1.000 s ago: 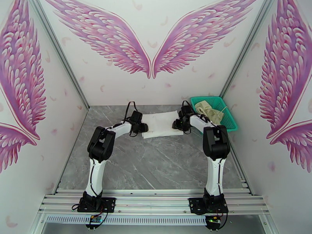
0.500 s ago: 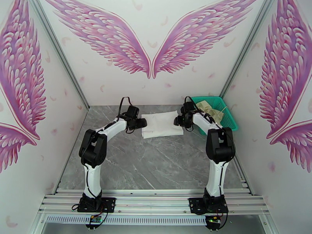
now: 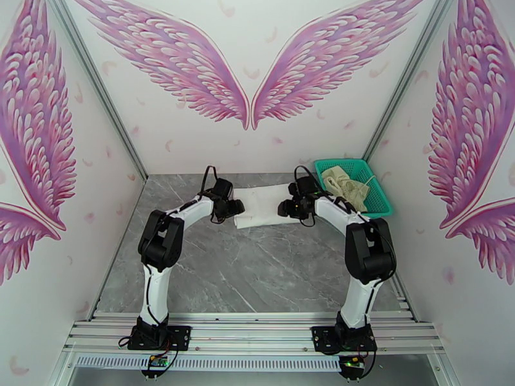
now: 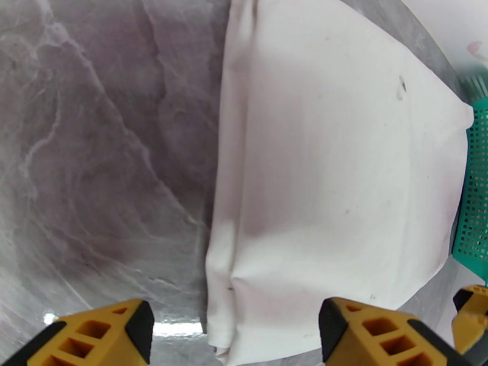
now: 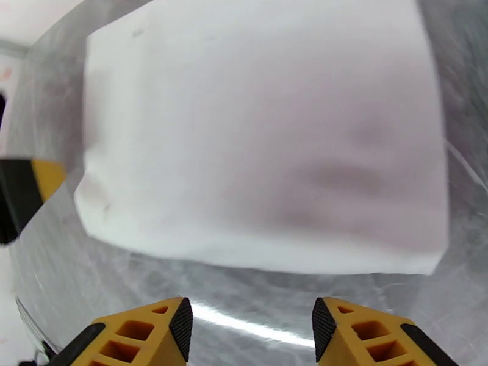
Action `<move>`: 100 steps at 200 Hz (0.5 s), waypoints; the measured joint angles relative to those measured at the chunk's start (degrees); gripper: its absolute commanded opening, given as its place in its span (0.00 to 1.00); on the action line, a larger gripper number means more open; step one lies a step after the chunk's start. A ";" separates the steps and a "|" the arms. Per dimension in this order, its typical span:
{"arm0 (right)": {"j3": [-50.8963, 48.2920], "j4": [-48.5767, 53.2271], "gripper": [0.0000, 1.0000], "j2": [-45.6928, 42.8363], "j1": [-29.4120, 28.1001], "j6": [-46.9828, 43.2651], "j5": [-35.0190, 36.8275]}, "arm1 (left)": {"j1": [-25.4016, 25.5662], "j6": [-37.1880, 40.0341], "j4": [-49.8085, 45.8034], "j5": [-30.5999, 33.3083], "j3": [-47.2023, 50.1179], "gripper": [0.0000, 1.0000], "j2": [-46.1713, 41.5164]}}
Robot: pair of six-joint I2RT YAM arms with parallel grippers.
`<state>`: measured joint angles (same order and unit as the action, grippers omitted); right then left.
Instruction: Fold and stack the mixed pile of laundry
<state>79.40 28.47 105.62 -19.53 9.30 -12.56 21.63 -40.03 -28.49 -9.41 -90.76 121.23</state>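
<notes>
The white shirt [image 3: 261, 206] lies folded into a flat rectangle at the back middle of the grey table [image 3: 257, 271]. My left gripper [image 3: 237, 207] is at its left edge and my right gripper [image 3: 283, 208] at its right edge. Seen from the left wrist, the shirt [image 4: 329, 178] spreads ahead of the open left gripper [image 4: 235, 333], its near corner lying loose between the fingers. From the right wrist, the shirt [image 5: 262, 135] lies just beyond the open, empty right gripper [image 5: 250, 337]. The cream-beige garment [image 3: 344, 181] is crumpled in the basket.
A teal mesh basket [image 3: 380, 199] stands at the back right corner, close to the right arm, and its edge [image 4: 476, 190] also shows in the left wrist view. White walls with pink wings close in the table on three sides. Bare marble stretches in front of the shirt.
The right gripper has shifted a little left, onto the shirt's right edge. The left arm's elbow swung outward and came partly back, its gripper staying at the shirt's left edge.
</notes>
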 measured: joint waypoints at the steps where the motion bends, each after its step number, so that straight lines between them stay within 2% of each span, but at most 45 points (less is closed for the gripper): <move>1: -0.07 -0.22 0.61 -0.09 -0.26 -0.50 0.04 | -0.24 0.07 0.00 -0.07 0.28 0.75 -0.20; 30: -3.93 -9.53 0.65 -1.14 -8.48 -19.34 -0.04 | -6.58 2.05 1.14 -3.17 6.16 0.75 -4.87; 64: -6.40 -15.28 0.66 1.73 -11.13 -39.32 -0.87 | -14.08 4.04 3.52 -7.13 11.19 0.74 -8.85; 100: -5.86 -19.71 0.65 6.60 -12.96 -52.63 -2.03 | -16.15 4.68 5.55 -10.62 13.84 0.75 -9.60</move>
<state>73.54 8.75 112.22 -32.49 -43.33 -14.59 5.48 -35.35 -22.94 -20.03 -76.93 111.63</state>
